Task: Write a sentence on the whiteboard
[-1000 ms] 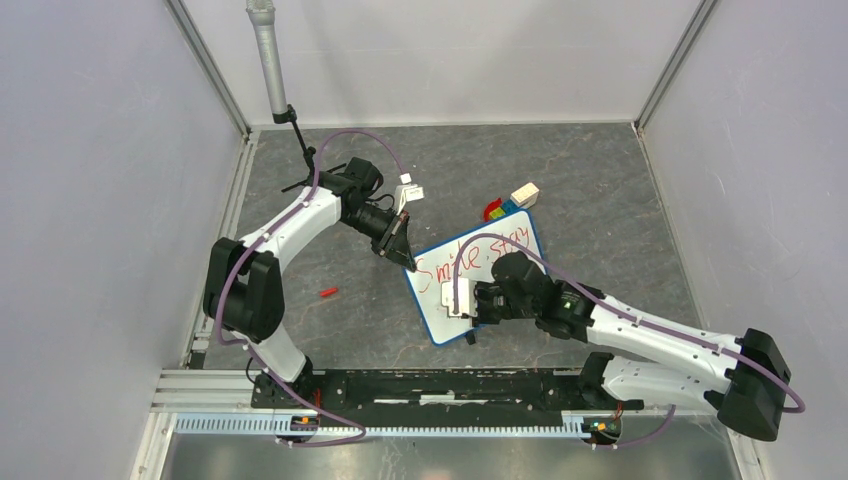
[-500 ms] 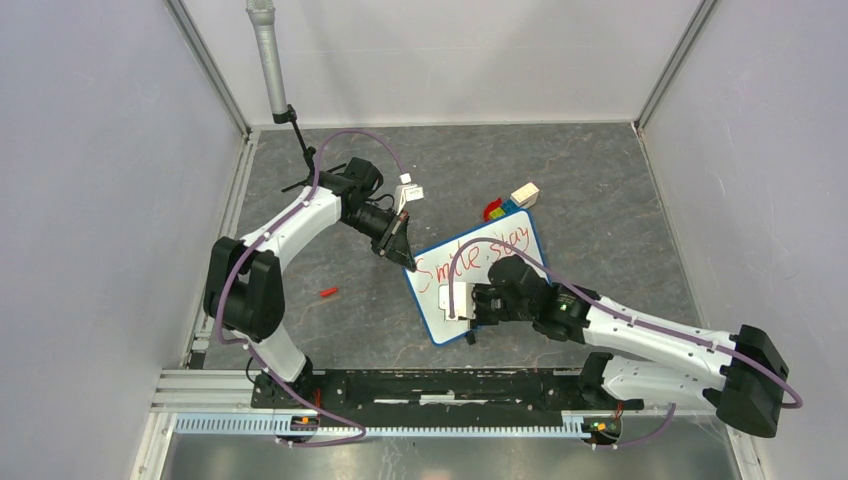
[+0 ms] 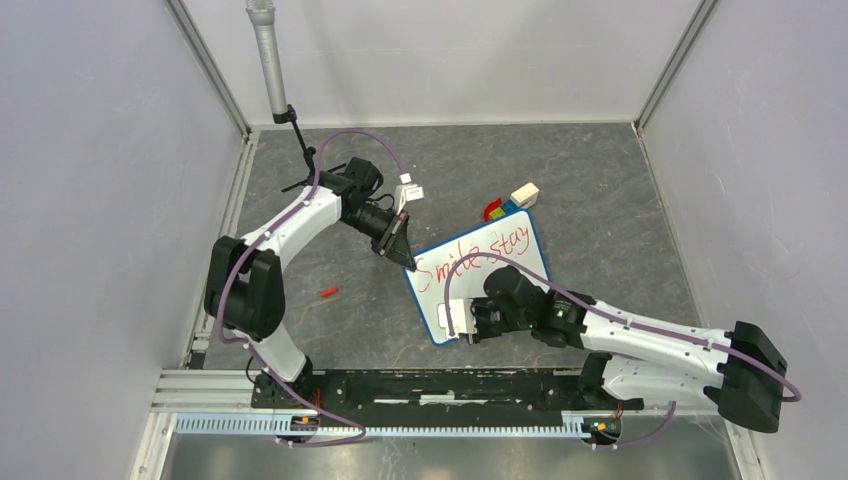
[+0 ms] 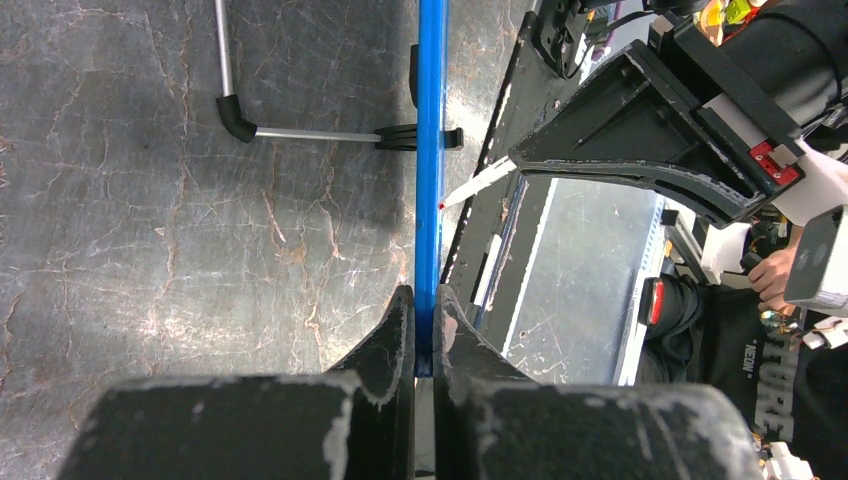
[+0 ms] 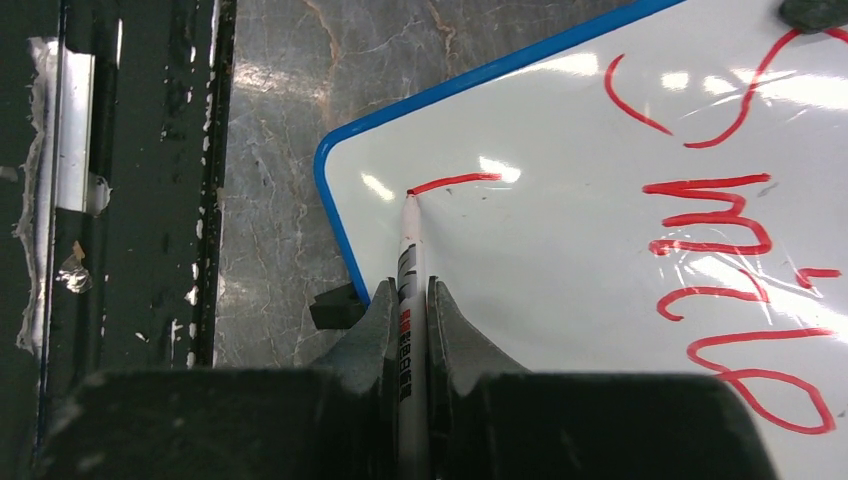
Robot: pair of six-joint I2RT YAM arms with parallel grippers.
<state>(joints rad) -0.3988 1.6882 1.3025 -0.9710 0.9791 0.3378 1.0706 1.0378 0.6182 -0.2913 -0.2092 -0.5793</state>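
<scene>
The whiteboard (image 3: 440, 300) sits tilted on the surface (image 3: 600, 200) between both arms. The left pincer (image 4: 424, 330) is clamped on its blue rim, probably to stop skidding. The right pincer (image 5: 412, 300) squeezes a red marker (image 5: 408, 250), tip on the board's near corner, below the writing (image 3: 470, 258).

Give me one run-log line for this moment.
left gripper: shut on whiteboard rim | right gripper: shut on marker, tip on whiteboard | sentence: second line begun

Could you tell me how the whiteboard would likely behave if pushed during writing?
Probably stiff: the whiteboard looks flat under the marker. Likely light and apt to slide or tip on thin wire legs; the left jaws pinch its rim.
</scene>
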